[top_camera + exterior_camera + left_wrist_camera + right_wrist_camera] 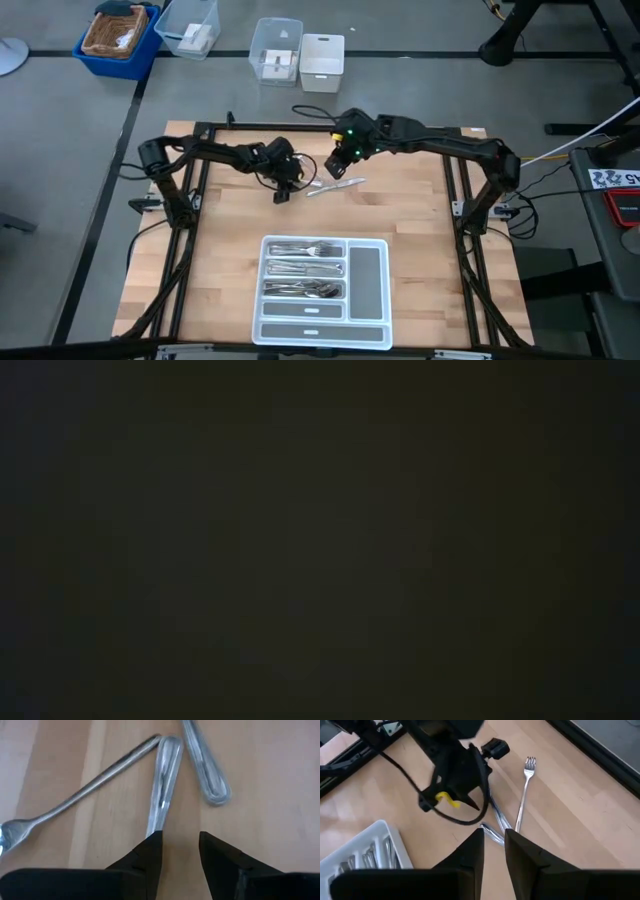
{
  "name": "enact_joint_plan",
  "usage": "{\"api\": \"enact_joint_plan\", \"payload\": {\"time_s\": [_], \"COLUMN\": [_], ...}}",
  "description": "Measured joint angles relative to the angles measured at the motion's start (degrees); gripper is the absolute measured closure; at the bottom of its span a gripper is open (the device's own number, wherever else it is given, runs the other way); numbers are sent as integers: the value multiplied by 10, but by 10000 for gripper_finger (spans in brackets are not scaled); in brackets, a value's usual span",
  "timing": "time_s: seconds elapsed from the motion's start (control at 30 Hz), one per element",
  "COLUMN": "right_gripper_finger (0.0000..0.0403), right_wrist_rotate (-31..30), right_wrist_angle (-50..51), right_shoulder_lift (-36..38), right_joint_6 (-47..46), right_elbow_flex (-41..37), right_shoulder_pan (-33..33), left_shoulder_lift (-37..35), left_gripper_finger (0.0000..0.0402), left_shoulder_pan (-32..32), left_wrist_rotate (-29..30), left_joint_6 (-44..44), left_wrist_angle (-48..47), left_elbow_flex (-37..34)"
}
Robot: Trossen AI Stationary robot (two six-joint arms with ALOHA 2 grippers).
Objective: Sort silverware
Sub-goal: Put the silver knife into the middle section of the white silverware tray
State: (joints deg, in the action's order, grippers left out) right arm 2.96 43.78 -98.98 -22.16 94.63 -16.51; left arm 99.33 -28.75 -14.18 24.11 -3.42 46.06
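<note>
Three loose pieces of silverware [336, 185] lie flat on the wooden table between my grippers. In the left wrist view they are a fork [75, 795], a middle handle [165, 780] and a second handle [207, 765]. My left gripper [181, 842] is open and low just left of them [284, 192], one finger over the middle handle's near end. My right gripper [494, 837] is open with a narrow gap and hovers above the pieces from the far side [337, 166]. The fork [522, 795] also shows in the right wrist view. More silverware [303, 268] lies in the white tray [370, 275]. The low view is dark. My left gripper has one finger [152, 845] over the near end of the middle handle [156, 822], which runs in under that fingertip. I cannot tell whether the finger touches it. The piece lies flat on the table.
The white compartmented tray sits near the table's near edge, with bare wood between it and the loose pieces. The left arm's body and cable [452, 775] stand close in front of my right gripper. Bins [275, 50] sit on the floor beyond the far edge.
</note>
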Motion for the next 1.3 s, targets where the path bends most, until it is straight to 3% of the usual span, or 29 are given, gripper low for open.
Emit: {"api": "enact_joint_plan", "payload": {"time_s": [0.67,1.07,1.3], "right_gripper_finger": [325,325,325], "right_wrist_rotate": [-25,-26,-26], "right_wrist_angle": [33,36,44], "right_shoulder_lift": [28,28,28], "right_joint_6": [16,32,47], "right_elbow_flex": [0,0,0], "right_shoulder_pan": [0,0,0], "left_shoulder_lift": [-20,42,48], "left_gripper_finger": [284,285,342], "left_shoulder_pan": [1,-17,-14], "left_wrist_rotate": [29,24,25], "left_joint_6": [4,4,5], "left_wrist_angle": [24,29,-1], "left_elbow_flex": [0,2,5]}}
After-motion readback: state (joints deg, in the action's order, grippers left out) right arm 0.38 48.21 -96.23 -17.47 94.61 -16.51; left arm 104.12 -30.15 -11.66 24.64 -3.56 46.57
